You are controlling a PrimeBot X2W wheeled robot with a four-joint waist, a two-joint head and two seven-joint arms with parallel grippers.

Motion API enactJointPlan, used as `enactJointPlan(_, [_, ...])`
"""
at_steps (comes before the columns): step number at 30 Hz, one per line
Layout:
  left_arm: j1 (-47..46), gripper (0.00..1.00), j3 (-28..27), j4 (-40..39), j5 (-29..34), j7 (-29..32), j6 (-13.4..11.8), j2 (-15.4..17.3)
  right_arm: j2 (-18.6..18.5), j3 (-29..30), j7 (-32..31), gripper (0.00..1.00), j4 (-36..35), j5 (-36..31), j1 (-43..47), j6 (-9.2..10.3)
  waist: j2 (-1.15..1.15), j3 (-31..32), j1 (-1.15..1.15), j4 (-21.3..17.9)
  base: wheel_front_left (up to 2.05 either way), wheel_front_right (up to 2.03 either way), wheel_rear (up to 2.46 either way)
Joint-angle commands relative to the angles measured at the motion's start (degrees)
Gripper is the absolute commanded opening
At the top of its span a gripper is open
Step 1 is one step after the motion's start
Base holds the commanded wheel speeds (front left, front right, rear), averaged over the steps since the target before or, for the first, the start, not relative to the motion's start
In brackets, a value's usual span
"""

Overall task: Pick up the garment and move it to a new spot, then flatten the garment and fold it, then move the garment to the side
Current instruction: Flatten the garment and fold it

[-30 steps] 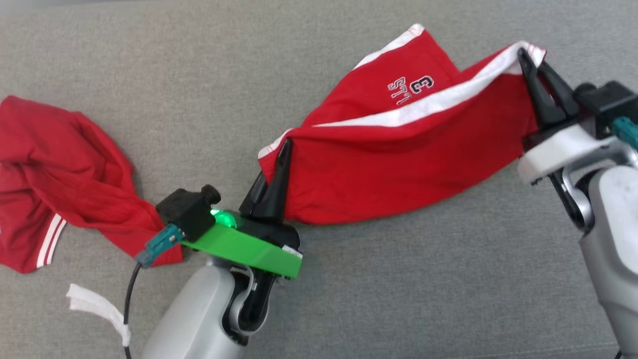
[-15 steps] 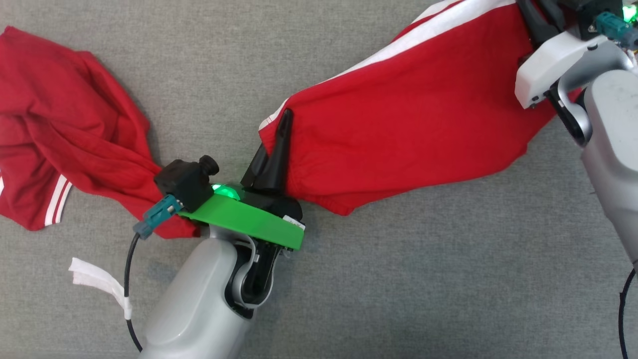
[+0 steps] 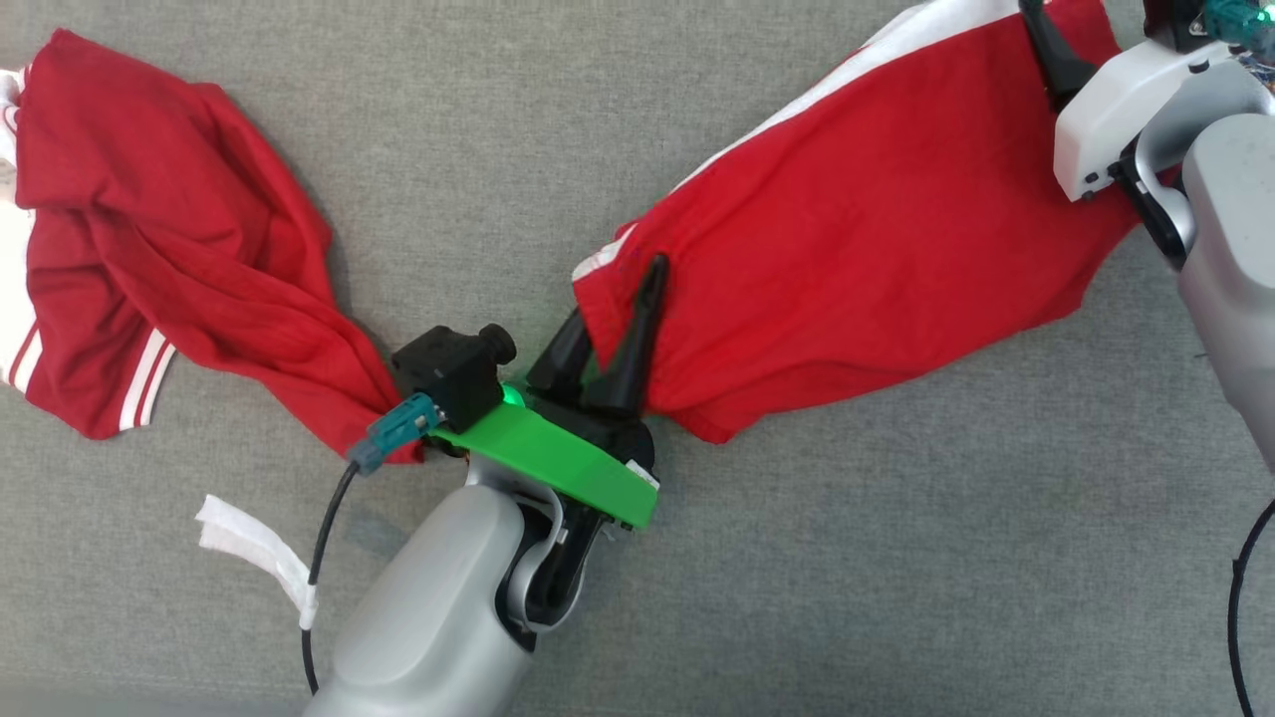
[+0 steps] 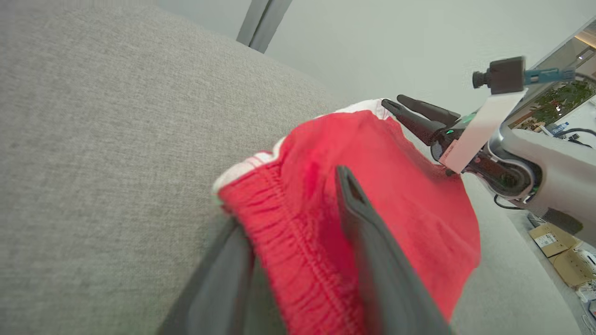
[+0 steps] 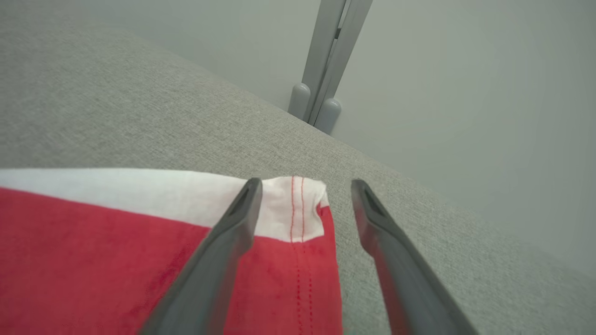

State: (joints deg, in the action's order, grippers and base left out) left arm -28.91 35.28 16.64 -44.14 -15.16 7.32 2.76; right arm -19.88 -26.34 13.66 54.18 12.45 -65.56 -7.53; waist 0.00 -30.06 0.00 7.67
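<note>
Head view, looking down on a wide grey cushion (image 3: 757,597), with plenty of bare fabric below and between the arms. Far rim of it caught in the right wrist view, just beyond the fingertips, with a pale wall and a grey post (image 5: 326,60) behind.

Across the upper right, the red garment (image 3: 877,239), spread slanting on the cushion, white stripe along its upper edge, gathered waistband at its lower left end. Off to the left, well apart, a second red garment (image 3: 169,249), crumpled, its tail running down to just beside the left wrist camera.

Now the left arm (image 3: 438,617): up from the bottom edge, leaning right, green mount on the wrist, fingers aimed up and right at the waistband. Right arm (image 3: 1230,279): down the right edge, wrist bent in toward the garment's top right corner.

On to the left gripper (image 3: 618,291): parted a little, one finger just outside the waistband edge, the other lying over the red cloth, elastic sitting loosely in the gap. Right gripper (image 5: 307,182): spread wide, straddling the white-striped corner, one finger lying over the cloth, the other out over bare cushion, nothing clamped.

Smallest last: a white tag (image 3: 254,543) on the left arm's cable, sticking out above the cushion.
</note>
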Motion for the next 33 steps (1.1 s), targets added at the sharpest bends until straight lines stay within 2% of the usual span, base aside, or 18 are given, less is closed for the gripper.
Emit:
enactJointPlan(1, [-0.7,1.0,0.2,0.5,1.4,0.0,0.3,0.2,0.1,-0.5,0.5,1.0,0.9,0.7,-0.2,0.08,0.0,1.1,0.0,-0.3,0.0,0.0,0.0])
enactJointPlan(6, [1.1,1.0,0.1,2.7,4.3,0.0,0.3,0.3,-0.1,-2.1,1.1,1.0,2.8,2.2,1.2,0.07,0.0,3.8,0.0,-0.6,0.0,0.0,0.0])
enactJointPlan(16, [6.8,1.0,-3.9,2.5,8.2,0.0,0.3,2.7,-2.9,-5.1,1.5,1.0,4.5,7.4,5.9,0.08,0.0,9.6,0.0,-0.3,0.0,0.0,0.0])
enactJointPlan(25, [10.7,1.0,-11.1,-0.2,12.8,0.0,-0.1,2.6,-4.6,-5.9,0.9,1.0,6.5,13.2,9.8,0.08,0.0,10.5,0.0,0.9,0.0,0.0,0.0])
enactJointPlan(33, [12.5,1.0,-17.4,-2.3,15.9,0.0,-0.1,1.4,-3.4,-5.5,-1.7,1.0,9.4,18.4,11.9,0.07,0.0,9.5,0.0,2.1,0.0,0.0,0.0])
